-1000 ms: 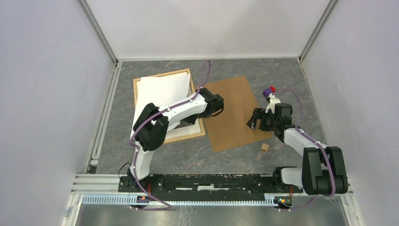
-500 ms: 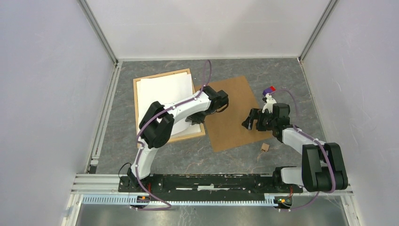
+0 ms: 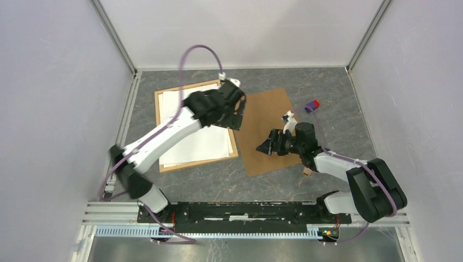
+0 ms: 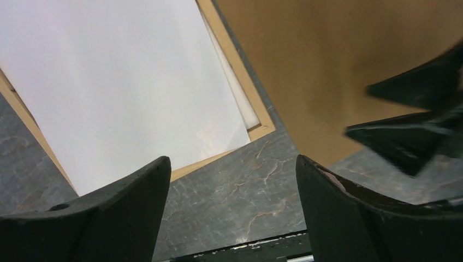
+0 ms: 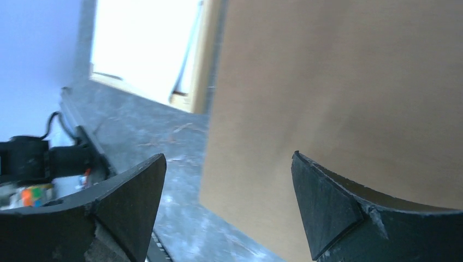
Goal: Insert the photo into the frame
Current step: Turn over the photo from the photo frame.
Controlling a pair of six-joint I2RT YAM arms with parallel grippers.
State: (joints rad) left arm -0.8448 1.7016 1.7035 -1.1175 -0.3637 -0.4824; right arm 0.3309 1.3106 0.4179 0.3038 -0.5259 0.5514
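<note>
The frame point(image 3: 199, 162), thin light wood, lies flat left of centre. A white sheet point(image 3: 191, 142) fills its inside. The photo's printed face shows in no view. My left gripper point(image 3: 233, 114) hangs open above the frame's right edge with nothing in it. In the left wrist view the gripper point(image 4: 231, 158) looks down on the frame's strip point(image 4: 247, 82) and the white sheet point(image 4: 120, 82). My right gripper point(image 3: 265, 147) stands open and empty low over the brown backing board point(image 3: 267, 117). In the right wrist view the gripper point(image 5: 228, 154) sits over the board's near-left corner point(image 5: 338, 87).
A small purple and red object point(image 3: 312, 105) lies right of the board. A small wooden block point(image 3: 307, 171) sits by the right forearm. Grey walls close in the left, right and back. A metal rail point(image 3: 240, 210) runs along the near edge.
My left gripper opened, let go of the white sheet and rose towards the back. The sheet now lies flat in the frame. My right gripper moved left over the board.
</note>
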